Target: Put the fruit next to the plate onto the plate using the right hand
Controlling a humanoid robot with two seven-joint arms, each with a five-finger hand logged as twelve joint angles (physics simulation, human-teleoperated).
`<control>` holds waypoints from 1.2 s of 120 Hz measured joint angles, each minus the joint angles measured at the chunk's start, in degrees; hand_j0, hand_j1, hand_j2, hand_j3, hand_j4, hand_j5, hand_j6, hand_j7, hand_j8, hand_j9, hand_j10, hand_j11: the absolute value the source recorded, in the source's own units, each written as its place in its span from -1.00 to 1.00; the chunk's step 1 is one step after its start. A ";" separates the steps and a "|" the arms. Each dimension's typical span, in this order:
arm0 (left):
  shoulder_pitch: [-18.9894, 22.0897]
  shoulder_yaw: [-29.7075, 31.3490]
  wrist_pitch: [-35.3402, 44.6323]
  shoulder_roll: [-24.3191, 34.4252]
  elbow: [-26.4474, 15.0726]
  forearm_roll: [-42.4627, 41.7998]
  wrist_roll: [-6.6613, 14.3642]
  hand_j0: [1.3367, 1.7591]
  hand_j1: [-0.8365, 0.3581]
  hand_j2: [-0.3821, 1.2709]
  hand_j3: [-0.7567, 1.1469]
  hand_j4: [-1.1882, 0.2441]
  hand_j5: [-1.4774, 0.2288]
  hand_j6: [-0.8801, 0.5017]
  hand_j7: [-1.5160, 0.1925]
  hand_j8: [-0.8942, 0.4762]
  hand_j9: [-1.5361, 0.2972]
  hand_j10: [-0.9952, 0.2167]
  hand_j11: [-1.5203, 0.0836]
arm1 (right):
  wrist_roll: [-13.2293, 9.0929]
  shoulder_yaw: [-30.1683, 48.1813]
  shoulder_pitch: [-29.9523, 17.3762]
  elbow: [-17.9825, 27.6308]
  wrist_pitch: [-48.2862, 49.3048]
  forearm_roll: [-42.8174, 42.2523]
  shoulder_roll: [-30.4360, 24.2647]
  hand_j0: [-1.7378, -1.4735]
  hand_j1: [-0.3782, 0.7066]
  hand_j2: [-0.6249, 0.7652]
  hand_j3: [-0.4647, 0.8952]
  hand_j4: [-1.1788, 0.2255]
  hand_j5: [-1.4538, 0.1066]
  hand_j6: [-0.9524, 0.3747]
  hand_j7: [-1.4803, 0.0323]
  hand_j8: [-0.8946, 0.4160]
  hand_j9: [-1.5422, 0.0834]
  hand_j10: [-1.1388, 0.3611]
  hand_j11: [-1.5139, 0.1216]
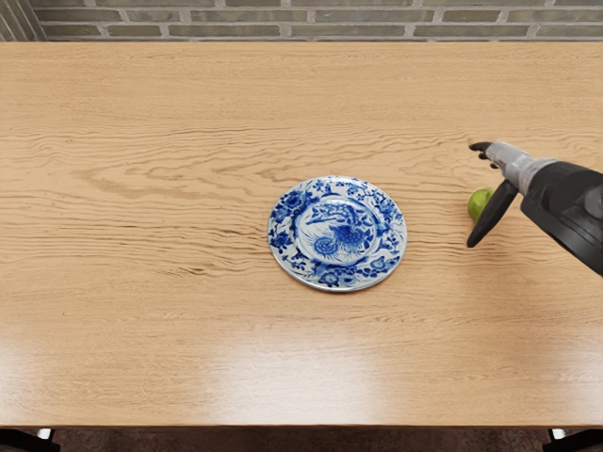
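Observation:
A blue-and-white patterned plate (337, 233) lies flat near the middle of the wooden table. To its right sits a small green fruit (479, 202), partly hidden behind my right hand (490, 193). That hand comes in from the right edge and hovers over the fruit, its fingers spread, one dark finger pointing down-left in front of the fruit and others reaching up-left. It holds nothing. The plate carries nothing.
The wooden table (170, 282) spans the whole view, with its front edge near the bottom. A brick wall (301, 19) runs along the back.

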 joint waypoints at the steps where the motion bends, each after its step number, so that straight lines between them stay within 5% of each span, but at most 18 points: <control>1: -0.01 0.00 0.00 0.00 0.00 0.00 0.00 0.52 0.50 -0.48 -0.21 0.32 0.36 -0.08 0.40 -0.05 0.33 0.24 0.50 | 0.00 -0.08 0.00 0.04 -0.05 0.01 0.03 -0.40 -0.84 -0.11 -0.32 0.61 0.78 0.36 0.88 0.29 0.82 0.45 0.78; 83: 0.00 -0.01 0.03 0.00 0.00 0.00 0.00 0.52 0.50 -0.48 -0.21 0.32 0.36 -0.08 0.40 -0.05 0.33 0.24 0.50 | -0.01 -4.12 -0.58 -1.25 -3.86 -0.35 0.51 -0.40 -0.27 -0.19 -0.32 0.24 0.35 -0.03 0.43 -0.11 0.41 0.11 0.36; 144: 0.04 0.00 0.00 0.00 0.00 0.00 0.00 0.52 0.50 -0.48 -0.21 0.32 0.36 -0.08 0.40 -0.05 0.33 0.24 0.50 | -0.01 -4.10 -4.68 -15.24 -3.90 -0.78 7.76 -0.40 -0.26 -0.19 -0.32 0.23 0.34 -0.04 0.42 -0.12 0.40 0.10 0.35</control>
